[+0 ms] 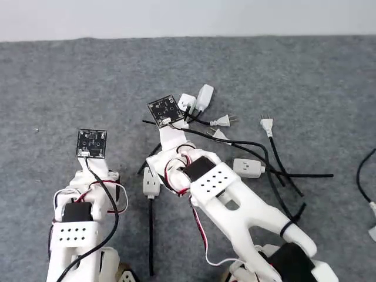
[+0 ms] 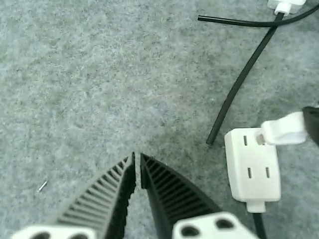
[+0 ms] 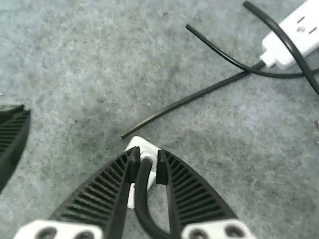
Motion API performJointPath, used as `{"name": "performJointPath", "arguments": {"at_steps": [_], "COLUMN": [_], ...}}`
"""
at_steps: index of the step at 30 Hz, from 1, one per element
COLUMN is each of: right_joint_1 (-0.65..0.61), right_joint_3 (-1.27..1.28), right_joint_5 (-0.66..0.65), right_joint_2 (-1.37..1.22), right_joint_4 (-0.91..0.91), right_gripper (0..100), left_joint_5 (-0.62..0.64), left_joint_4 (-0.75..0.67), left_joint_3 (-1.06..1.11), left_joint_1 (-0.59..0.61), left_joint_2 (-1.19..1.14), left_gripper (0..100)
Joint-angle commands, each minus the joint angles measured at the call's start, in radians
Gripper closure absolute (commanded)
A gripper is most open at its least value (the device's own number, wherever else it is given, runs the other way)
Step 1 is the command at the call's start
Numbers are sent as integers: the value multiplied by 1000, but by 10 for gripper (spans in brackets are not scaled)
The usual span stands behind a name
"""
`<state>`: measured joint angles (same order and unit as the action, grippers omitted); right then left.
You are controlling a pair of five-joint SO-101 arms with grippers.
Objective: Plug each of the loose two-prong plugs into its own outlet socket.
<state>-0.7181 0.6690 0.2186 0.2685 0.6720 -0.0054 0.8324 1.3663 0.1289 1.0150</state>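
My right gripper (image 3: 144, 159) is shut on a white two-prong plug (image 3: 140, 146), and the plug's black cord runs back between the fingers. From the left wrist view, that plug (image 2: 283, 128) touches the upper slots of a white outlet socket (image 2: 251, 167), which lies flat on the carpet. In the high view this socket (image 1: 150, 182) lies between the two arms. My left gripper (image 2: 137, 160) is shut on nothing, low over bare carpet beside the socket. Loose plugs (image 1: 222, 121) (image 1: 267, 124) lie farther back right, near another outlet socket (image 1: 248, 167).
Black cords (image 1: 276, 167) cross the grey carpet right of centre. Two more white outlet blocks (image 1: 197, 98) sit at the back centre, one of them (image 3: 299, 25) in the right wrist view. A further cord (image 1: 363, 176) shows at the right edge. Bare carpet stretches to the left.
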Motion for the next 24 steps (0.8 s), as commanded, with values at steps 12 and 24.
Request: {"name": "performJointPath", "arguments": {"at_steps": [12,24], "right_joint_1": [-18,-19], "right_joint_3": [-87,-84], "right_joint_5": [9,8], "right_joint_2": [-47,-147], "right_joint_4": [-50,-50], "right_gripper": [991,991], "left_joint_5": [3,3], "left_joint_4": [-23,-23], "left_joint_3": [-12,-12], "left_joint_1": [5,5], "left_joint_2": [-2,-2], "left_gripper": [984,984]}}
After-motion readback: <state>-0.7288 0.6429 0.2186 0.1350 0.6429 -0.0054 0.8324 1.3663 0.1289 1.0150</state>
